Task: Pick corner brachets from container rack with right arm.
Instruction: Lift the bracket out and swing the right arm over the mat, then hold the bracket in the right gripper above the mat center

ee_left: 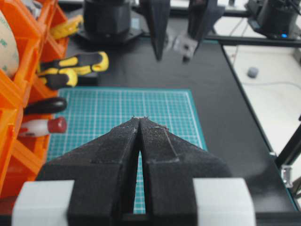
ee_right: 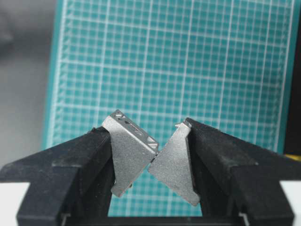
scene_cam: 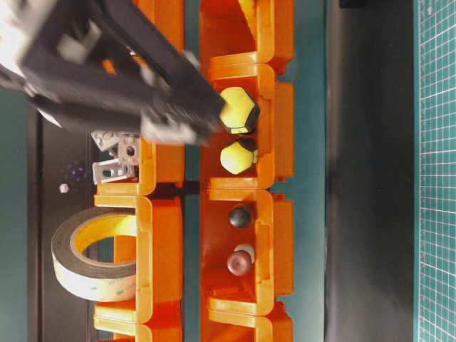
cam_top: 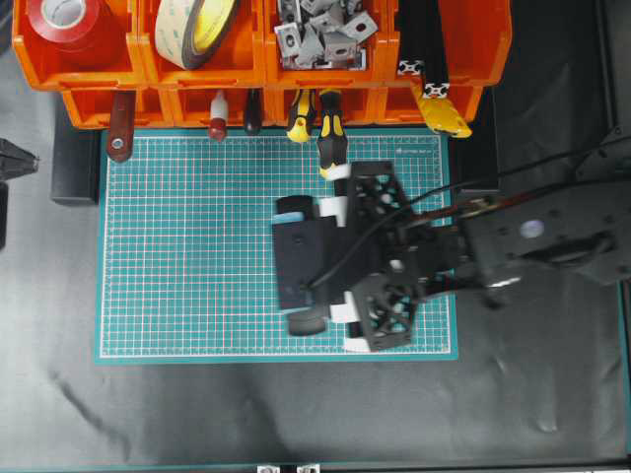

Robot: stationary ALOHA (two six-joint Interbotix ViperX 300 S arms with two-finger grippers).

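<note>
1. Nearest the lens: one corner bracket (ee_right: 149, 157) pinched between the right gripper (cam_top: 340, 261) tips, its two faces meeting in a V.
2. That gripper hangs over the green mat (cam_top: 187, 246), well below the container rack (cam_top: 454, 54).
3. More corner brachets (cam_top: 320, 30) sit in the rack's upper bin.
4. Left gripper (ee_left: 140, 123) closed, empty.
5. Looks like the carry step; next it needs a drop spot on the mat.

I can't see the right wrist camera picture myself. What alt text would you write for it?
Close view from the right pincer: its two black fingers clamp a silver-grey metal corner bracket, its two angled faces meeting in a V between them. Behind it lies a green gridded cutting mat, with grey table surface along the left edge.
</note>
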